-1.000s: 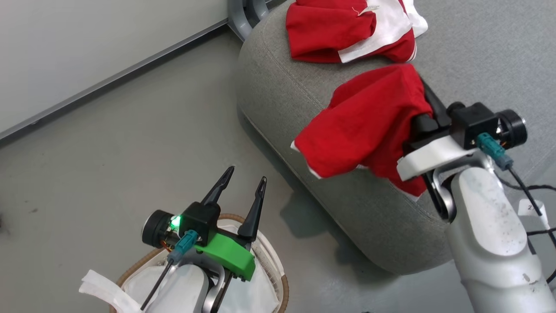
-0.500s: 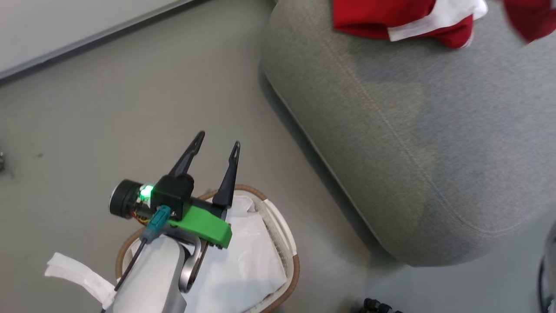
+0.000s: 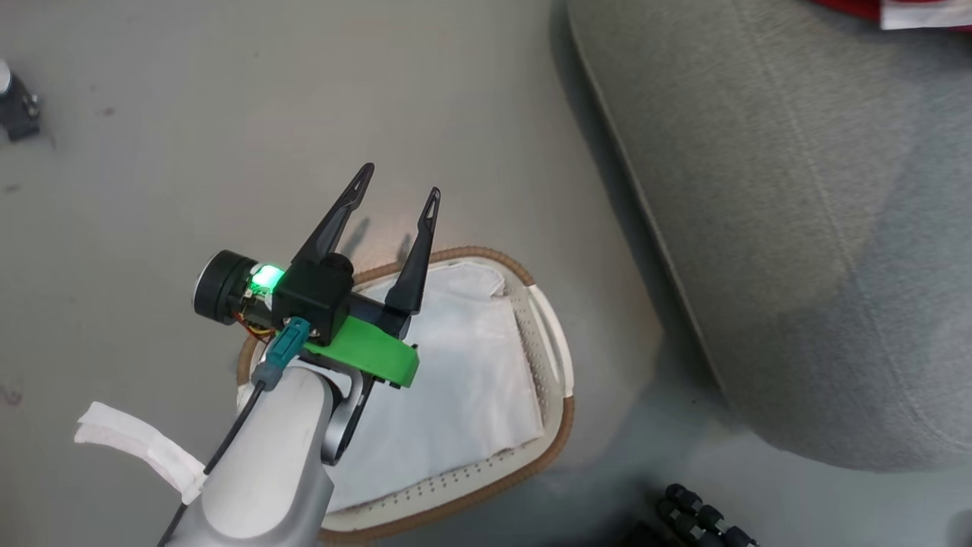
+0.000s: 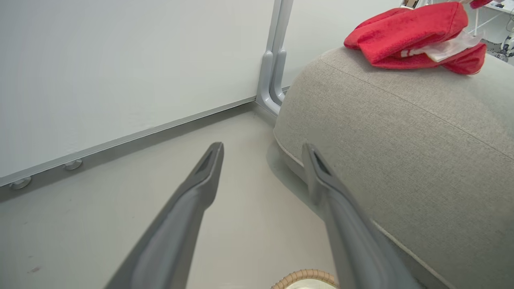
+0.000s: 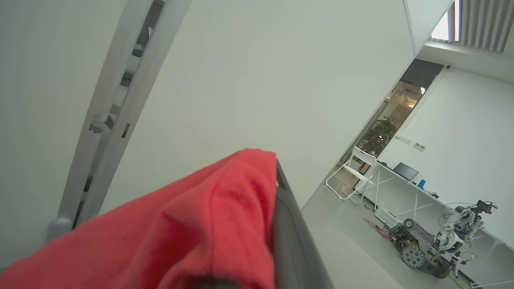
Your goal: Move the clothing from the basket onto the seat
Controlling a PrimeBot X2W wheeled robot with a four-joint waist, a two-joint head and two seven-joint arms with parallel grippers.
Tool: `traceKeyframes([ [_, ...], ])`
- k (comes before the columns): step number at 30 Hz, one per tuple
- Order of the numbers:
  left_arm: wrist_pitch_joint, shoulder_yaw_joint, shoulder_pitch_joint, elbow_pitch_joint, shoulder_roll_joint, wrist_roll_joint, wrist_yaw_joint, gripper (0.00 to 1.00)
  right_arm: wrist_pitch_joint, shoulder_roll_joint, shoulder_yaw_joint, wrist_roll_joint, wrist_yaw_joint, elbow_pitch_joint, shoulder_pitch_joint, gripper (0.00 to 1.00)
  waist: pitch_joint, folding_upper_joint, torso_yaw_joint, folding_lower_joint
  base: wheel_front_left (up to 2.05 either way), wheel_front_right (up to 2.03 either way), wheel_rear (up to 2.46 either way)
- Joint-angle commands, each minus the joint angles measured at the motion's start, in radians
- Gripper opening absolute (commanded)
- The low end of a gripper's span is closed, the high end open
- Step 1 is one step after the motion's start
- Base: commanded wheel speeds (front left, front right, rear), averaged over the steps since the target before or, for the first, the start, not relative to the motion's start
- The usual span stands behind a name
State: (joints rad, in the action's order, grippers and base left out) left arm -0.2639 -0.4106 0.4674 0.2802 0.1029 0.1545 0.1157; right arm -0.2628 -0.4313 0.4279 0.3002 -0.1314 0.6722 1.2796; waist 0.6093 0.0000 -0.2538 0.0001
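Right wrist view has a red shirt (image 5: 209,224) bunched over the right gripper (image 5: 275,170), its fingers closed together on the cloth, a pale wall (image 5: 241,80) ahead of them. To finish well, I would bring the shirt over grey upholstery, lower, then release — well in from the rounded edge, so nothing slides off. Left wrist view adds what that one lacks: a second red shirt (image 4: 405,32) lying on the seat (image 4: 401,140), up and right of the left gripper (image 4: 262,147), whose fingers stand apart and empty. Head view gives the basket (image 3: 486,254) beneath that gripper — white liner (image 3: 456,365) showing inside.
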Motion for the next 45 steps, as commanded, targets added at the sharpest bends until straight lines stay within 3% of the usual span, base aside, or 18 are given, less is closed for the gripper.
traceKeyframes([
  [1,-0.001,0.004,0.02,-0.004,-0.003,-0.012,-0.001,1.0,-0.001,0.007,0.017,0.014,0.001,0.023,-0.021,0.0,0.091,0.0,0.078,-0.0001,0.0,0.0,0.0],
  [12,-0.001,0.0,0.023,0.01,0.01,-0.025,-0.002,1.0,-0.002,0.092,0.12,0.079,0.001,0.085,-0.155,0.01,0.107,0.0,0.057,-0.0001,0.0,0.0,0.0],
  [14,-0.001,0.001,0.019,0.015,0.015,-0.025,-0.003,1.0,-0.002,0.11,0.122,0.088,0.001,0.079,-0.182,0.3,0.101,0.0,0.047,-0.0001,0.0,0.0,0.0],
  [17,-0.001,-0.001,0.014,0.021,0.019,-0.028,-0.003,1.0,-0.002,0.134,0.12,0.086,0.001,0.056,-0.221,1.0,0.087,0.0,0.035,-0.0001,0.0,0.0,0.0],
  [32,-0.001,0.008,-0.036,0.058,0.005,0.003,-0.003,1.0,-0.002,0.24,0.007,0.017,0.001,-0.095,-0.462,1.0,-0.074,0.0,0.0,-0.0001,0.0,0.0,0.0],
  [45,-0.001,0.074,-0.107,0.053,-0.032,0.066,-0.009,1.0,-0.002,0.233,-0.121,-0.023,0.001,-0.149,-0.529,1.0,-0.276,0.0,0.081,-0.0001,0.0,0.0,0.0],
])
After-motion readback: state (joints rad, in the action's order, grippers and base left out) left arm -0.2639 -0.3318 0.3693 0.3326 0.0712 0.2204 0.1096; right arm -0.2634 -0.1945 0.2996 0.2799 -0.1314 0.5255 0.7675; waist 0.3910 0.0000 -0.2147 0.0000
